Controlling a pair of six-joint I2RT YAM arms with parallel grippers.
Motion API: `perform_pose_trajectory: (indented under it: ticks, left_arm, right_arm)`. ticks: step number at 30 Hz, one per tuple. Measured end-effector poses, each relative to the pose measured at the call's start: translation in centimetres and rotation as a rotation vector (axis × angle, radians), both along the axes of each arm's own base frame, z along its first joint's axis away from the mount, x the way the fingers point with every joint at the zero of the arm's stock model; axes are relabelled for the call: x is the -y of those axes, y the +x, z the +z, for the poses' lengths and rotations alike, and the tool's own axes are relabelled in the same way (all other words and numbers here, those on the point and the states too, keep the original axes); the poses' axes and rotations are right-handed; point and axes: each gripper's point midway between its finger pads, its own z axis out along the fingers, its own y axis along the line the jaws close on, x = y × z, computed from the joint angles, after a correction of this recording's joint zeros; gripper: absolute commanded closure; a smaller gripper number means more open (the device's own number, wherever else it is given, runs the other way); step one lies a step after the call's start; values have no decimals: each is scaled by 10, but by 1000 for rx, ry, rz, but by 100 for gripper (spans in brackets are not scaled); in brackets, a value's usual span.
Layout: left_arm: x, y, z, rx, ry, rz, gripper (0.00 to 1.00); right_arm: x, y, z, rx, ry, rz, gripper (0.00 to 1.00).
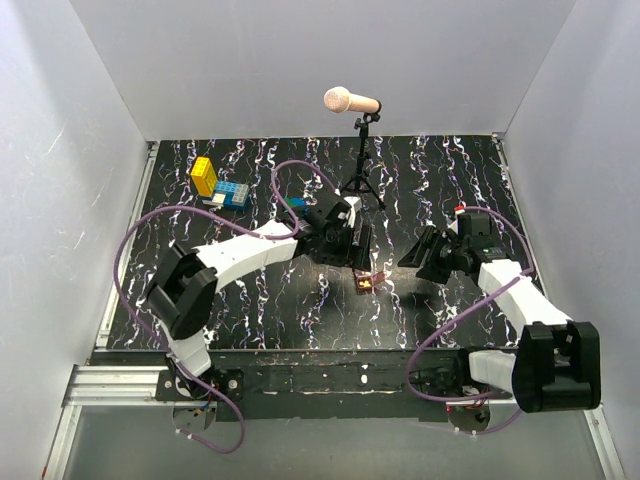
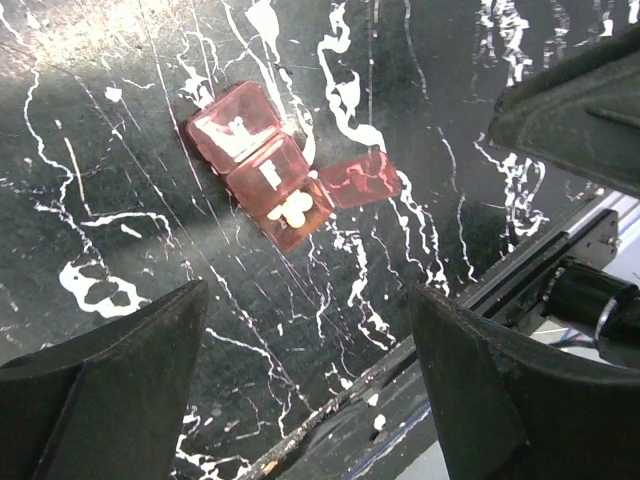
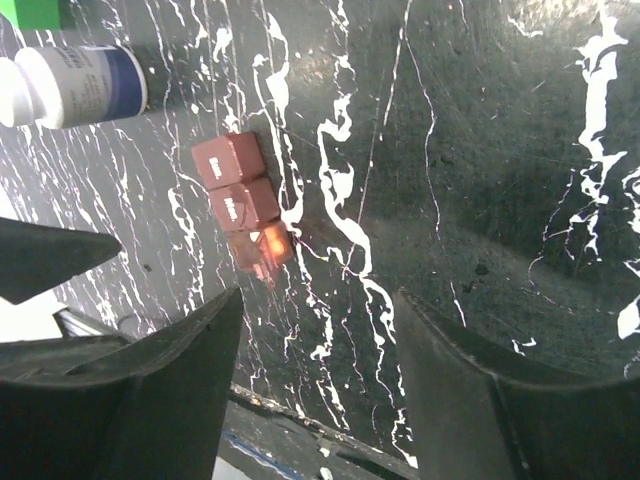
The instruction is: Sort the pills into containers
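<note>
Ahead of the released left end effector [image 2: 305, 310] (not touching) lies the container [image 2: 272, 178].

Robotics lab test booth, plain white walls [image 1: 100, 100], black marbled table [image 1: 420, 170], microphone [image 1: 350, 100] on tripod [image 1: 362, 182], aluminium rail [image 1: 110, 385]

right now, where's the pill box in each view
top external: pill box at table centre
left wrist: pill box upper centre, end lid open
right wrist: pill box left of centre, below the white bottle
shared landmark: the table's near edge, toward the box's open end
</note>
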Motion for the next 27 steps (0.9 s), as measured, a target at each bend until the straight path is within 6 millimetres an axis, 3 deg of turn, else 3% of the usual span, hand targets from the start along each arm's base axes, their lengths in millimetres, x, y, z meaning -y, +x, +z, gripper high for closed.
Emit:
perform_pose_trajectory:
  ticks: [10, 18, 27]
  left_arm:
    - [6, 9, -52, -73, 87, 30, 37]
    - [9, 17, -76, -85, 117, 56, 46]
    - [16, 28, -76, -59, 88, 94, 50]
  right_arm:
    - [-13, -10, -42, -132, 82, 61, 41]
    - [-25, -10, -55, -172, 152, 91, 44]
    - [-39, -9, -57, -179, 191, 122, 48]
